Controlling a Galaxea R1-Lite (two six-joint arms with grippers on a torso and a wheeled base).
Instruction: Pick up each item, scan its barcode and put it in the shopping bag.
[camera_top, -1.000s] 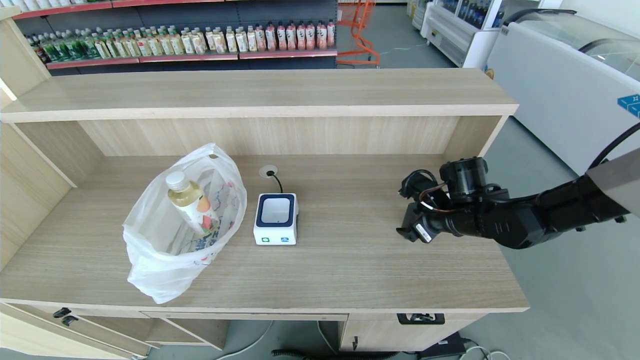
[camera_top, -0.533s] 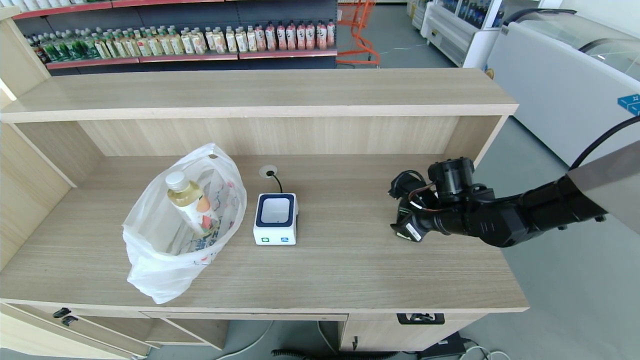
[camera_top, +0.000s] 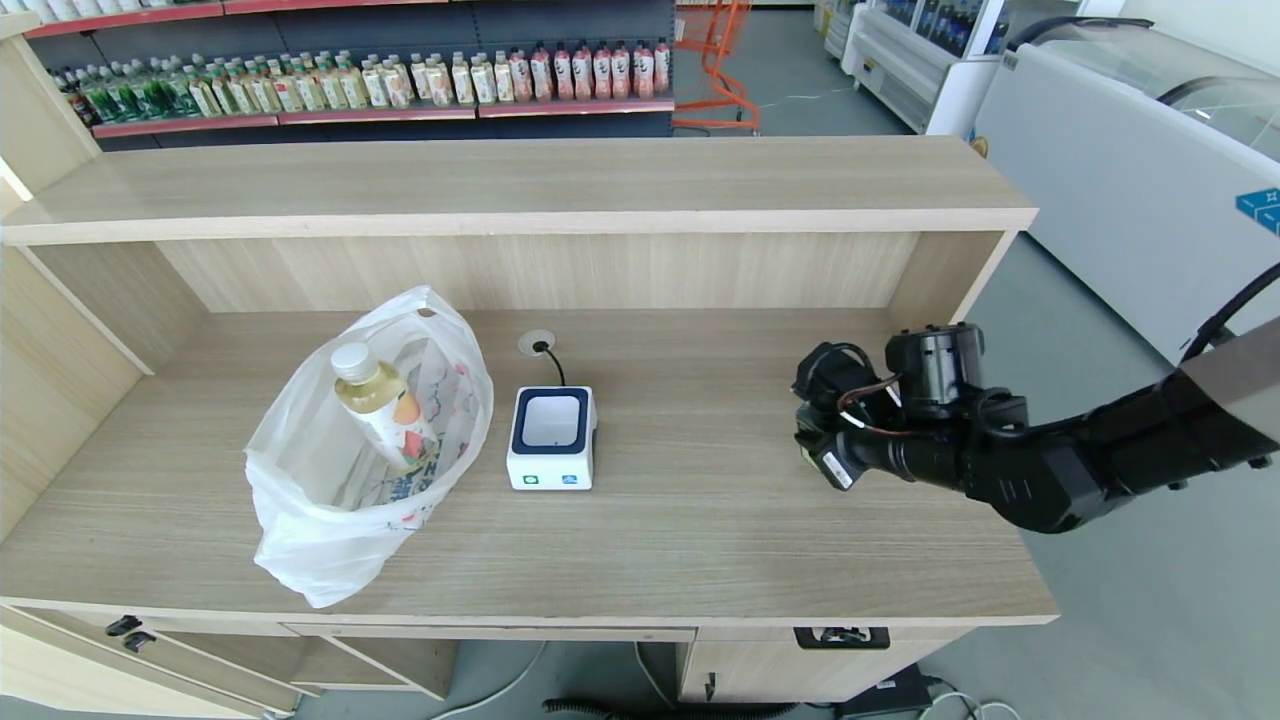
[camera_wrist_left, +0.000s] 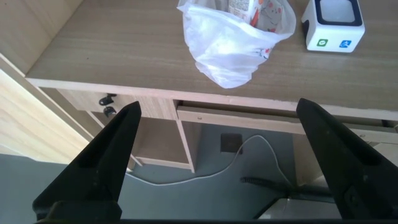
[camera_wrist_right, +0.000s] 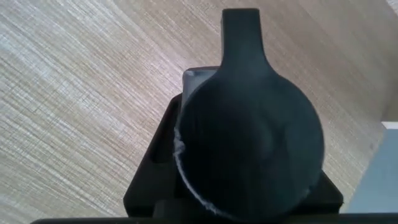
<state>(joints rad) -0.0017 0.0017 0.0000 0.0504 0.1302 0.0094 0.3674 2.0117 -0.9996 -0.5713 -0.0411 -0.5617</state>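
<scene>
Left claw (camera_wrist_left: 219, 106) released | right claw (camera_top: 820, 452) over counter (camera_top: 700, 510) — cannot tell grip

The head camera looks down from high up at the whole counter (camera_top: 700, 520). The left wrist camera hangs out front, looking down. Both see the bag (camera_top: 300, 545) and scanner (camera_top: 551, 436). The right wrist camera sits close above the counter.

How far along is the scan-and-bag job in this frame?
Done: a bottle leans inside the shopping bag, beside the scanner. In hand: the left gripper is open and empty; whether the right gripper, above the counter, holds anything I cannot tell. Left: that bottle is the one item I see, so likely little.
</scene>
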